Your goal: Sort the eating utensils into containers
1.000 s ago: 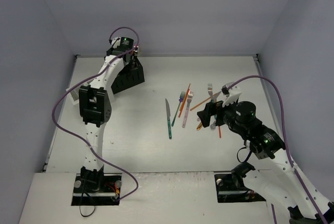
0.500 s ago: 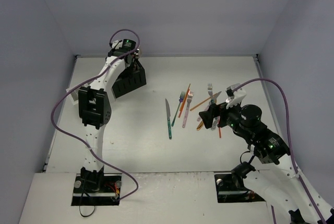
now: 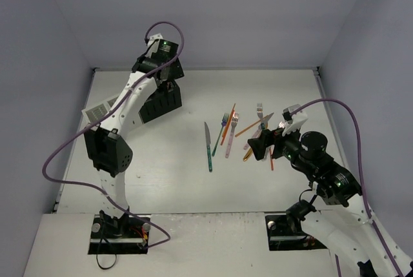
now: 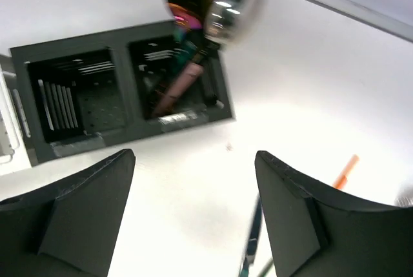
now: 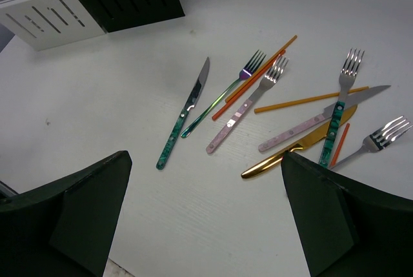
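Left hand [image 4: 193, 180] hangs released over the black perforated caddy [image 4: 122, 138] containing a pink-handled spoon [image 4: 179, 88]. Right hand [image 5: 205, 186], spread empty, hovers above scattered forks [image 5: 248, 99], presumably selecting.

all three views share the black perforated rectangular caddy [image 3: 161, 101]. the overhead camera looks down on it from behind the arm bases [image 3: 119, 228]; the left wrist camera hangs close above it; the right wrist camera faces it from farther off.
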### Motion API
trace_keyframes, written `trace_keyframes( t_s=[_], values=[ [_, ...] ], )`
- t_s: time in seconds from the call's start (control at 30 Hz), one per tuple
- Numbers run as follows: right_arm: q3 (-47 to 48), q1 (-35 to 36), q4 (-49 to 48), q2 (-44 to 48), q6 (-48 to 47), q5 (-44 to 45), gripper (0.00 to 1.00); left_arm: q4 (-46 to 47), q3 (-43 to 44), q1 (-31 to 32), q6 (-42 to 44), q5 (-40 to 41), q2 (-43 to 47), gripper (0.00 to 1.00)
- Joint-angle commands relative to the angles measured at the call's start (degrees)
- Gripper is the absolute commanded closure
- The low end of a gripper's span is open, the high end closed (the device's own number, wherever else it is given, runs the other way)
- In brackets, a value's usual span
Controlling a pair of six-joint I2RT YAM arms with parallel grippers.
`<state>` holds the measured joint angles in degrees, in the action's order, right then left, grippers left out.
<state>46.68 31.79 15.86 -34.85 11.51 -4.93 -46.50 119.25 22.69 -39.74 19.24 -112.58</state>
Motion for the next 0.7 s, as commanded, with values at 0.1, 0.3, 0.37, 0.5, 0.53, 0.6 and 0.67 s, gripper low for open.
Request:
trace_keyframes(
  t_s=[0.1,0.3,0.37,0.5,0.53,0.6,0.67],
  values=[
    [3.8,-0.3,-0.3,1.5,0.8,4.0,0.00,1.1,-8.8,11.0,7.4,-6.4,6.8,0.28],
    [5.0,-0.3,1.8,2.8,3.2,9.5,0.00,2.3,-17.8,18.0,5.1,-8.0,8.9,0.28],
    [5.3,-0.3,2.6,3.1,4.1,11.3,0.00,4.5,-20.9,19.7,3.9,-9.1,9.3,0.28],
    [5.6,-0.3,3.5,3.3,5.2,11.5,0.00,8.9,-24.0,22.0,4.1,-11.3,8.3,0.29],
    [5.8,-0.3,4.0,3.2,5.3,11.3,0.00,9.9,-24.4,22.4,4.4,-12.0,7.6,0.30],
    [6.3,-0.3,4.5,2.9,5.4,10.3,0.00,11.2,-24.4,22.6,5.0,-13.2,6.4,0.32],
    [6.4,-0.3,5.0,3.1,5.6,9.5,0.00,12.4,-23.8,22.6,6.8,-14.1,4.8,0.36]
  ],
)
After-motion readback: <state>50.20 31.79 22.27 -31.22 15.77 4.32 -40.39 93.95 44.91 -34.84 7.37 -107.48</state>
